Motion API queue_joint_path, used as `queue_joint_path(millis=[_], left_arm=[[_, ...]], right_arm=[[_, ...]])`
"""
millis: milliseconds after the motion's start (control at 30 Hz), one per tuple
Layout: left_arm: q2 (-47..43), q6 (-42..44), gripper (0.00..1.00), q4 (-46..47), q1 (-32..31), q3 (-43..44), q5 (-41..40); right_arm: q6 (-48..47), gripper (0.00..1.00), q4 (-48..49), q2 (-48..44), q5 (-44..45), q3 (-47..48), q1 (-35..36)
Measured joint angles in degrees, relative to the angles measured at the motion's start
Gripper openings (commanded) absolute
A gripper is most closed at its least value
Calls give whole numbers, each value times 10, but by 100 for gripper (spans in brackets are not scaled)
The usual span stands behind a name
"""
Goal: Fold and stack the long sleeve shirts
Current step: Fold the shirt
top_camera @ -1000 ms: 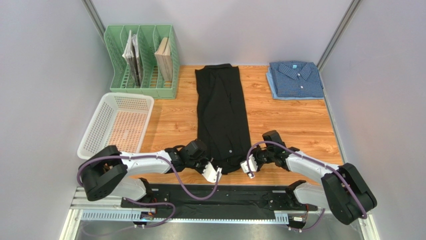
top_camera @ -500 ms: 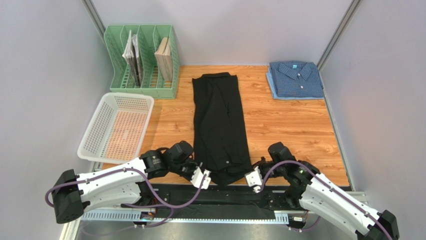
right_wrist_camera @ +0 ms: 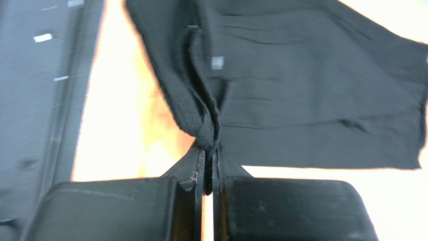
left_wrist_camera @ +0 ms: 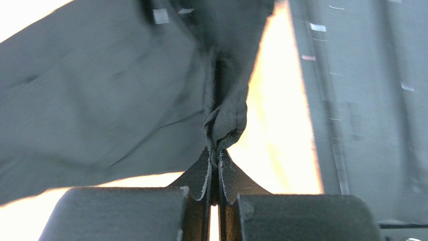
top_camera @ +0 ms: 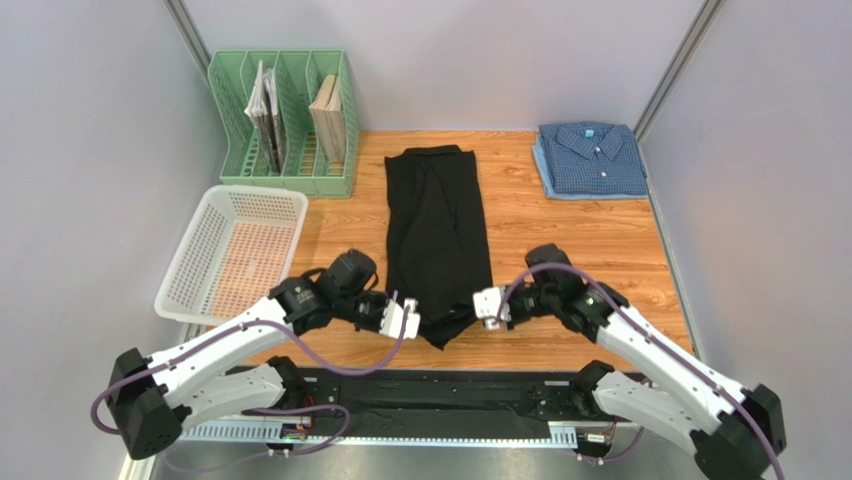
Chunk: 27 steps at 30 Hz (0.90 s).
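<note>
The black shirt (top_camera: 437, 230) is laid as a long, narrow strip down the middle of the table (top_camera: 590, 250), collar end toward the far wall. Its near end is gathered between the two grippers and sags to a point between them, short of the table's near edge.

A bunched fold at the near left corner is pinched by the left gripper (top_camera: 408, 318), whose fingers are pressed together on the cloth. The near right corner is clamped in the same way by the right gripper (top_camera: 483, 303).

Bare wood is left on both sides of the strip. It is wider on the right, where the folded blue shirt (top_camera: 590, 160) is set well apart in the far right corner. The left side is bounded by the white basket (top_camera: 185, 250) and, behind it, the green file rack (top_camera: 290, 183).

Both arms are stretched forward from the outer near corners and angled inward. Their wrists are turned toward the shirt from opposite sides.
</note>
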Motion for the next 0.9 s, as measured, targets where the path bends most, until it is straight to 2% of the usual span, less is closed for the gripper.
queue_joint_path(millis=[133,333,533,700,767,800,833,900], left_arm=[[87,6,0,-9,86,97,24],[302,15,0,-5,207,266,29],[537,6,2,-4,267,439,7],[597,-3,11,-9,281,470,-17],[604,-7,14,-9,281,474,-20],[605,-11,16,-9,282,475,-21],[605,-15,19,-9,282,475,-21],[605,-23,31,-10,283,479,-21]], right_arm=[[-10,0,10,123,-16,105,-69],[-34,0,35,363,-31,278,-150],[-34,0,49,555,-18,406,-186],[-25,5,59,628,-3,444,-196],[-17,16,60,638,2,449,-196],[-13,25,62,641,4,450,-196],[-9,49,62,641,6,450,-196],[4,66,64,641,9,451,-196]])
